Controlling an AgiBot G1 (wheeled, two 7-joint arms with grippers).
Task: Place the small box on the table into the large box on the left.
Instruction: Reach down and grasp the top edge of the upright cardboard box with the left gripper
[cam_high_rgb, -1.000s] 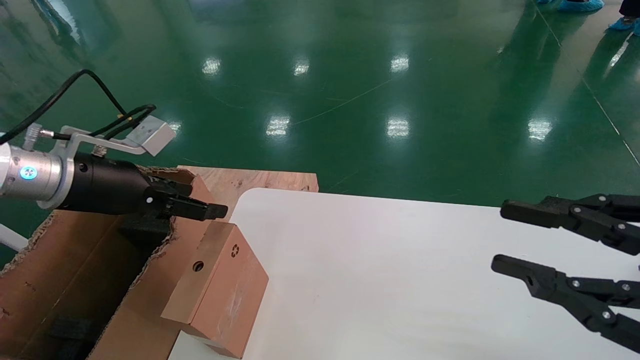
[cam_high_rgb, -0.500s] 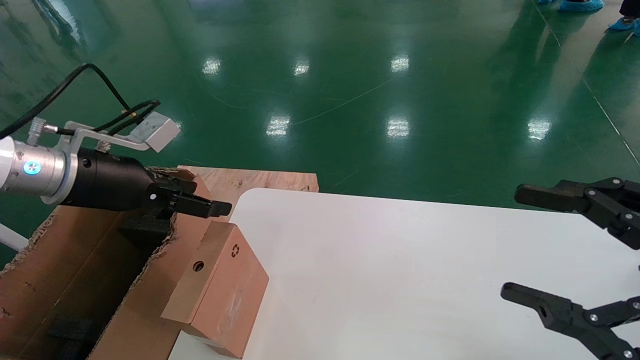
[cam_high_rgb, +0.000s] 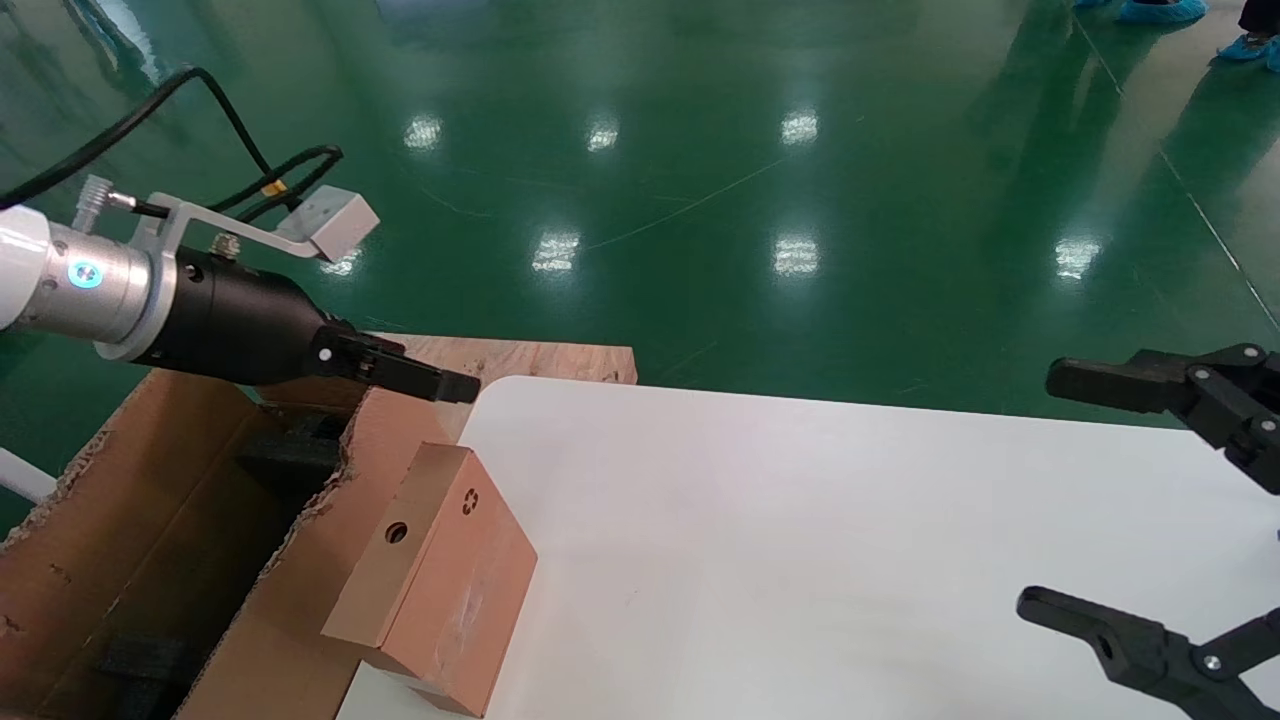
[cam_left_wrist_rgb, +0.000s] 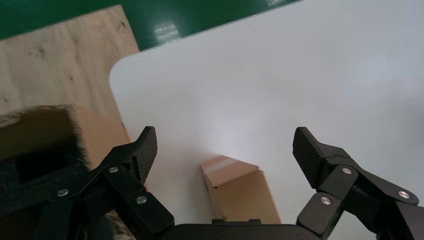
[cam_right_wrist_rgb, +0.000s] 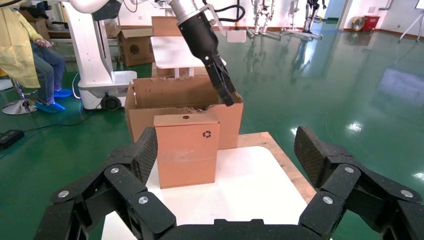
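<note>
the small box (cam_high_rgb: 432, 580) stands on the table (cam_high_rgb: 800, 560) at its near left edge, leaning against the large box (cam_high_rgb: 150, 560), so it is not yet inside. the left gripper (cam_high_rgb: 440, 384) hovers above and just beyond it, over the large box's far wall, its fingers spread wide and empty, probably lining up for a grasp from above. the right gripper (cam_high_rgb: 1110, 500) hangs open and empty over the table's right side, well apart from the box.
</note>
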